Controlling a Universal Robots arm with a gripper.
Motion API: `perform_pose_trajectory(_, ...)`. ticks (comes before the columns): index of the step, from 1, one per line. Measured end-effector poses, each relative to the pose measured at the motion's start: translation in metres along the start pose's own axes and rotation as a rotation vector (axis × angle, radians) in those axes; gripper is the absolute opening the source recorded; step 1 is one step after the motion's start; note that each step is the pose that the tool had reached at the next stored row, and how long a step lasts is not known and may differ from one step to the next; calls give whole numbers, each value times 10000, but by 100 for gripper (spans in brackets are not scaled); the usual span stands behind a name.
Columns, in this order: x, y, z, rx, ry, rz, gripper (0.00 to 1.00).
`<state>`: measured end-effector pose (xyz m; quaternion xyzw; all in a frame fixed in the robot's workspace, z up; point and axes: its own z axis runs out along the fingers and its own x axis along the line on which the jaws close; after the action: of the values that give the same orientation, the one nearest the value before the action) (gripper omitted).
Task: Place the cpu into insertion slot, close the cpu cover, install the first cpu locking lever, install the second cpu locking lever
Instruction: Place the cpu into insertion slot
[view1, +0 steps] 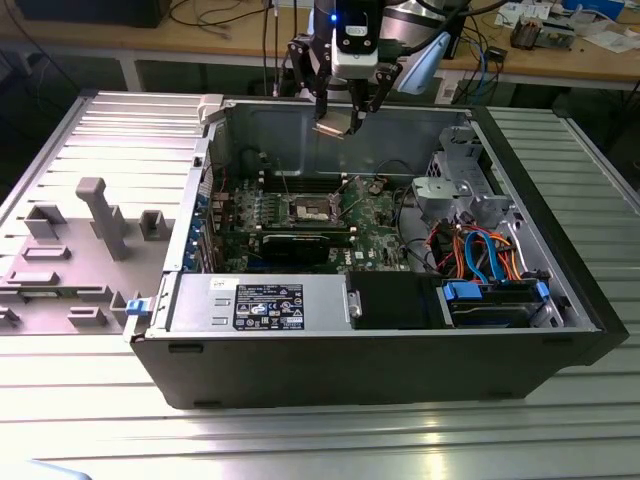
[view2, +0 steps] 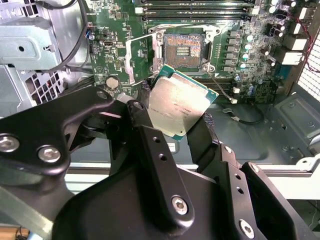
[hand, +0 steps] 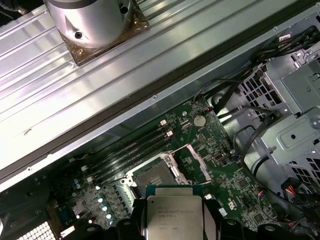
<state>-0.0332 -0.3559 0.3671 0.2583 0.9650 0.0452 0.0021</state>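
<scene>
While the jaws grasp the cpu (view2: 182, 105), it hangs clear above the motherboard (view2: 115, 22). The insertion slot (view2: 182, 46) lies exposed, cpu cover (view2: 131, 62) open.

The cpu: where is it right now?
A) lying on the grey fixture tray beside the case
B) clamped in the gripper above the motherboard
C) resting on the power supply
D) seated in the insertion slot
B: the gripper pinches the cpu by its edges over the motherboard, while the insertion slot sits bare.
</scene>
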Motion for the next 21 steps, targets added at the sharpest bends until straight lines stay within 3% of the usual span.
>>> perform_pose_trajectory(11, 0, 0, 0, 0, -2, 16, 55)
perform_pose_trajectory(21, 0, 0, 2, -12, -52, 580, 55)
